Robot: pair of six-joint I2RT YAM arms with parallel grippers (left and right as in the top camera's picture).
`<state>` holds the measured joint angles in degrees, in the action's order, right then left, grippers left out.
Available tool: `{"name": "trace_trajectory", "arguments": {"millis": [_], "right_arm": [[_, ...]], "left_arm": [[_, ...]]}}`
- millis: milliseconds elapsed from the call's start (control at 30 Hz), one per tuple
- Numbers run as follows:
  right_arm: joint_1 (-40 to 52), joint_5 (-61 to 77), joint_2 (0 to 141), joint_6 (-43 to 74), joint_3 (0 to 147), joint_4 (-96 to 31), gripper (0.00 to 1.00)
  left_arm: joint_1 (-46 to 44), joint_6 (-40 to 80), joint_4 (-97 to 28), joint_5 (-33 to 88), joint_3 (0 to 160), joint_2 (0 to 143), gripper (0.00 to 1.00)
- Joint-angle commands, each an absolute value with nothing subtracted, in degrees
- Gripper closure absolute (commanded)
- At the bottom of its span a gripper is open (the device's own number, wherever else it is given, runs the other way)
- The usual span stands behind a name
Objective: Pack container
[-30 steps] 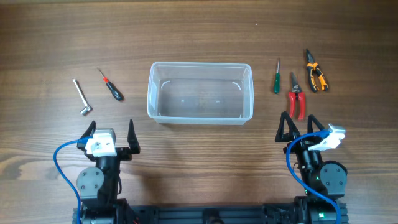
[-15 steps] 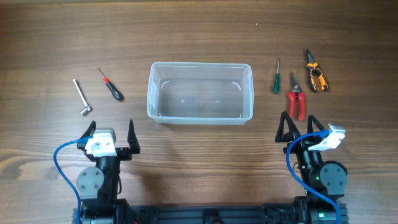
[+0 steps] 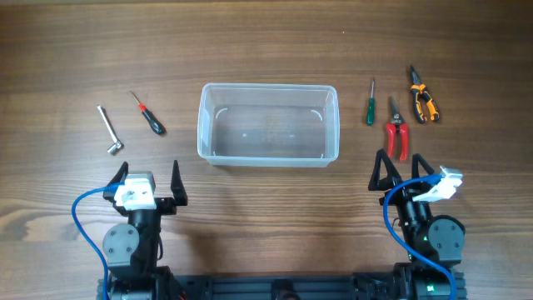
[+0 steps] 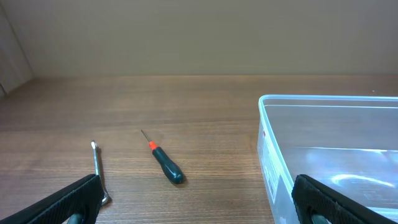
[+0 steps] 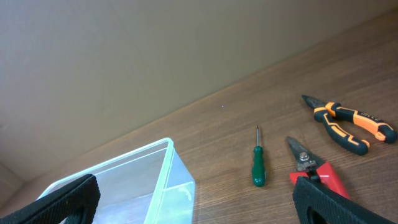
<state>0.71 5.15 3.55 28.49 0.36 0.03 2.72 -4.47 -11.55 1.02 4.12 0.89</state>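
Observation:
The clear plastic container stands empty at the table's middle; it also shows in the left wrist view and the right wrist view. Left of it lie a metal L-wrench and a black-handled screwdriver with a red collar. Right of it lie a green screwdriver, red-handled cutters and orange-black pliers. My left gripper is open and empty near the front left. My right gripper is open and empty, just in front of the red cutters.
The wooden table extends beyond the tools. Blue cables loop beside both arm bases. A plain wall rises behind the table in the wrist views.

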Motion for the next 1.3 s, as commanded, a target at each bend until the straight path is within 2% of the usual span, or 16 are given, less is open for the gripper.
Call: {"name": "trace_trajectory", "arguments": {"millis": [0,233,367,533,667,867,1133,1267], "right_arm": [[0.9,6.0,3.8,29.1,0.3,0.4,0.00],[0.9,5.8,3.8,29.1,0.3,0.4,0.00],[0.9,7.9,3.8,36.3,0.3,0.6,0.00],[0.9,10.5,4.5,34.2,2.2,0.8,0.00],[0.9,7.6,10.4,29.3,9.4,0.7,0.00],[0.9,7.3,32.7,22.0,31.6,-7.3,0.01],[0.9,7.5,71.2,9.9,80.2,-43.8,0.00],[0.9,7.0,83.3,5.7,92.9,-51.0,0.00]], "left_arm": [[2.3,-5.8,-11.6,1.9,3.5,0.8,0.00],[2.3,-5.8,-11.6,1.9,3.5,0.8,0.00],[2.3,-5.8,-11.6,1.9,3.5,0.8,0.00],[2.3,-5.8,-11.6,1.9,3.5,0.8,0.00],[2.3,-5.8,-11.6,1.9,3.5,0.8,0.00],[2.3,-5.8,-11.6,1.9,3.5,0.8,0.00],[2.3,-5.8,-11.6,1.9,3.5,0.8,0.00],[2.3,-5.8,-11.6,1.9,3.5,0.8,0.00]]}}
